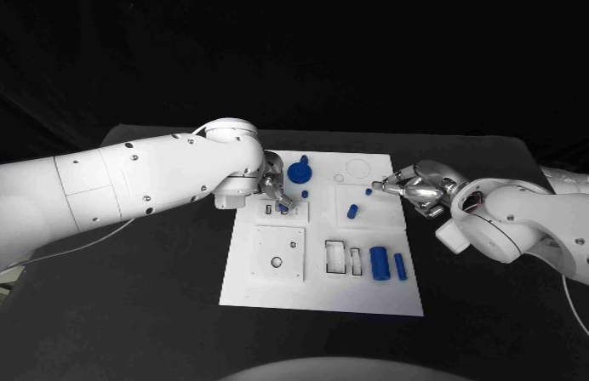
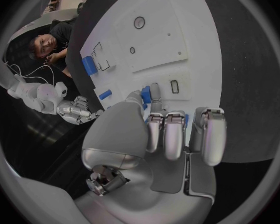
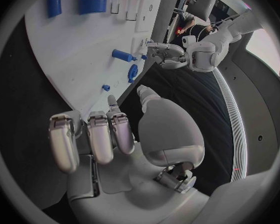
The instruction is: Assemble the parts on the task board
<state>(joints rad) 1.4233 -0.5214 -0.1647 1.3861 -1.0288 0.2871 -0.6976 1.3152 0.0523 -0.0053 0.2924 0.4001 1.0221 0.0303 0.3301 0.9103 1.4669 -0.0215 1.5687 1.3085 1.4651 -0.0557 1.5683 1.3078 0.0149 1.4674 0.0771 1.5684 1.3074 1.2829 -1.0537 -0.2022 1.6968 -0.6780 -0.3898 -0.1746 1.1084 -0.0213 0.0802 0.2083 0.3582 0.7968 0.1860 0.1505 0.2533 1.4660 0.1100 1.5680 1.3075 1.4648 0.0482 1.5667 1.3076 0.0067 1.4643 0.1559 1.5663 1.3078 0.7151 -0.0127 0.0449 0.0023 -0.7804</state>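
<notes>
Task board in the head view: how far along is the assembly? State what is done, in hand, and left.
Done: a blue peg appears to stand in the task board. In hand: the left robot hand pinches a small blue part near a slot. Left: two blue cylinders lie loose beside unfilled rectangular slots; the right robot hand holds nothing.
</notes>
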